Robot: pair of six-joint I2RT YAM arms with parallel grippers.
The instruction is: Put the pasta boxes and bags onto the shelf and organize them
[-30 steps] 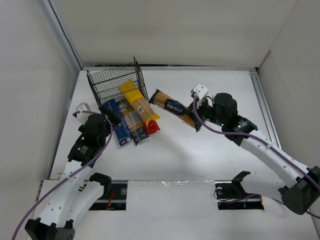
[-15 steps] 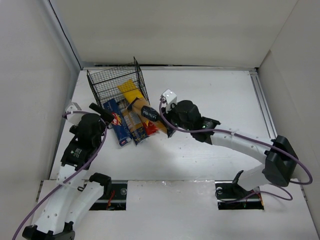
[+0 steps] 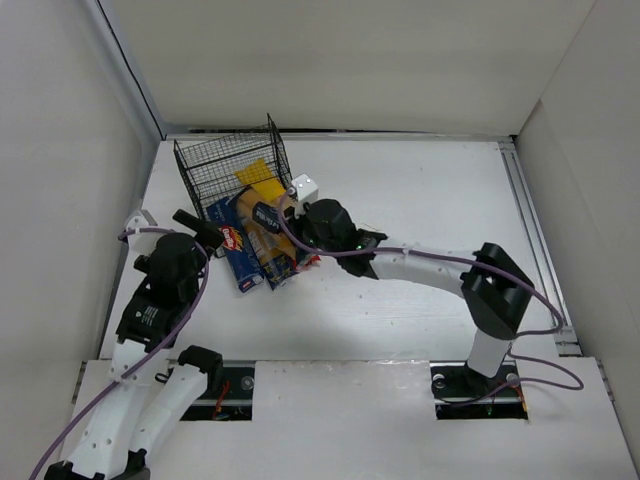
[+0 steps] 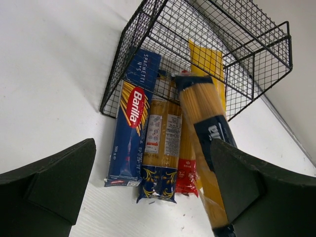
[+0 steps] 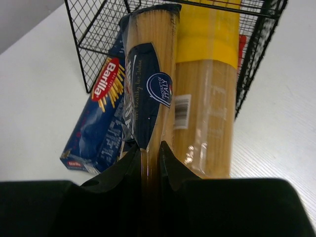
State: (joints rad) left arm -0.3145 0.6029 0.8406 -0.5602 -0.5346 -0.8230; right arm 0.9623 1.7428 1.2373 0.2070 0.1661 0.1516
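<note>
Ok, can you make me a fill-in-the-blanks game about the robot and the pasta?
The right end effector is ____ on the dark-label bag.
The left end effector is ____, with nothing between its fingers.
The blue box says ____ in a red oval.
The rack is made of black ____.
Missing words: shut, open, Barilla, wire.

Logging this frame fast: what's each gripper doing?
Left gripper: open, empty.
Right gripper: closed on the long clear spaghetti bag with dark blue label.
</note>
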